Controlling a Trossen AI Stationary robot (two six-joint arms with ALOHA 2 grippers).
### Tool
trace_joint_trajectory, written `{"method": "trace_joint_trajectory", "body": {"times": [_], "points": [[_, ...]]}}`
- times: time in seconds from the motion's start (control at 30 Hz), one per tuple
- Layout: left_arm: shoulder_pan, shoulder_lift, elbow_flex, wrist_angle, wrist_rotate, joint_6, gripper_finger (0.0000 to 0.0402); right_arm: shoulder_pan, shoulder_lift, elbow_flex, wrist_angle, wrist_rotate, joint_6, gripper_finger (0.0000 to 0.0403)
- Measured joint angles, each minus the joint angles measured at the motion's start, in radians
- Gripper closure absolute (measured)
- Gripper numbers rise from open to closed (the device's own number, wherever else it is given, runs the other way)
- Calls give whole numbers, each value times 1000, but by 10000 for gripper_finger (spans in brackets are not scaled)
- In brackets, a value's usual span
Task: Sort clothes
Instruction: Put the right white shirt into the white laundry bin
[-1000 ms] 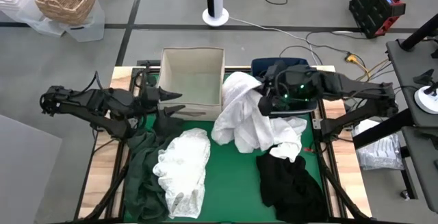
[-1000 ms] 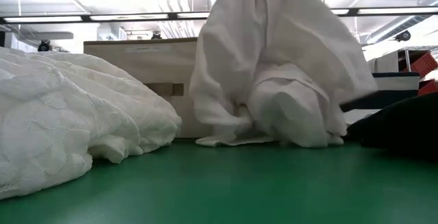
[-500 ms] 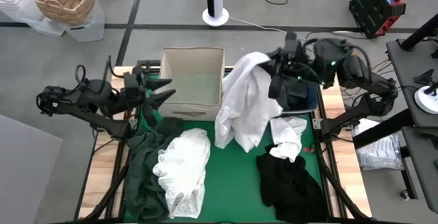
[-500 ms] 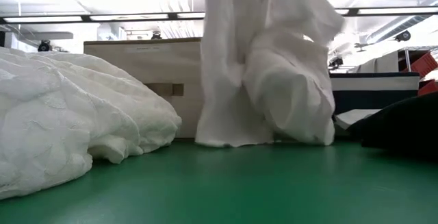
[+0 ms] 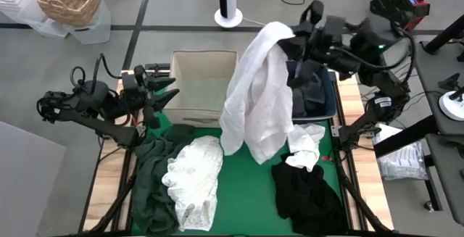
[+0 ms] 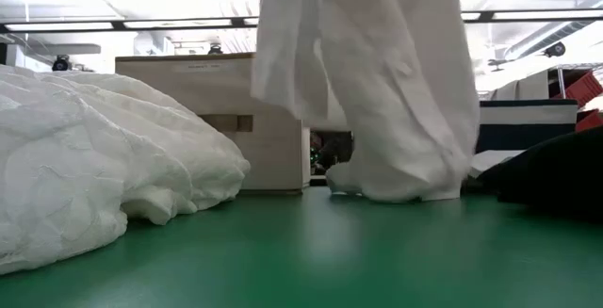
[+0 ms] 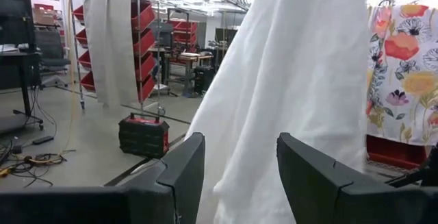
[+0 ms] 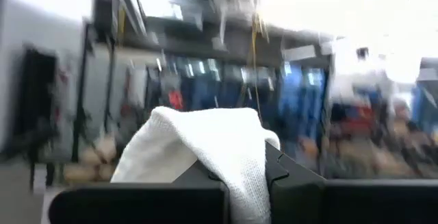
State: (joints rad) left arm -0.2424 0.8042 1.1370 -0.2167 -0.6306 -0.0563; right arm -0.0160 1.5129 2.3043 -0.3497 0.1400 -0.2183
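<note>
right gripper [image 5: 292, 47] is clamped on one end of a white garment [image 5: 261, 92], lifted high so the cloth hangs below it and, it seems, can be carried clear of the pile; the hem trails near the green mat [image 5: 246, 193]. left gripper [image 5: 168, 92], fingers spread and empty, waits off to its side by the beige box [image 5: 204, 81]. under the right gripper sits the navy bin [image 5: 319, 96]; lacy white [image 5: 192, 175], dark green [image 5: 148, 186] and black clothes [image 5: 308, 190] lie on the mat. workshop shelving stands beyond.
</note>
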Motion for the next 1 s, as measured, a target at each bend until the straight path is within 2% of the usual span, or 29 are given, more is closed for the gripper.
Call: {"method": "trace_joint_trajectory", "body": {"times": [0.13, 0.27, 0.5, 0.77, 1.0], "points": [[0, 0, 0, 2, 15, 5, 240, -4, 8, 24, 105, -46, -36, 394], [0, 10, 0, 44, 97, 45, 240, -4, 36, 52, 227, -78, -43, 394], [0, 23, 0, 137, 118, 122, 240, -11, 101, 52, 564, -201, -74, 394], [0, 30, 0, 193, 119, 168, 240, -21, 179, 52, 838, -204, -136, 394], [0, 69, 0, 287, 150, 174, 236, -34, 213, 52, 927, -200, -121, 394]]}}
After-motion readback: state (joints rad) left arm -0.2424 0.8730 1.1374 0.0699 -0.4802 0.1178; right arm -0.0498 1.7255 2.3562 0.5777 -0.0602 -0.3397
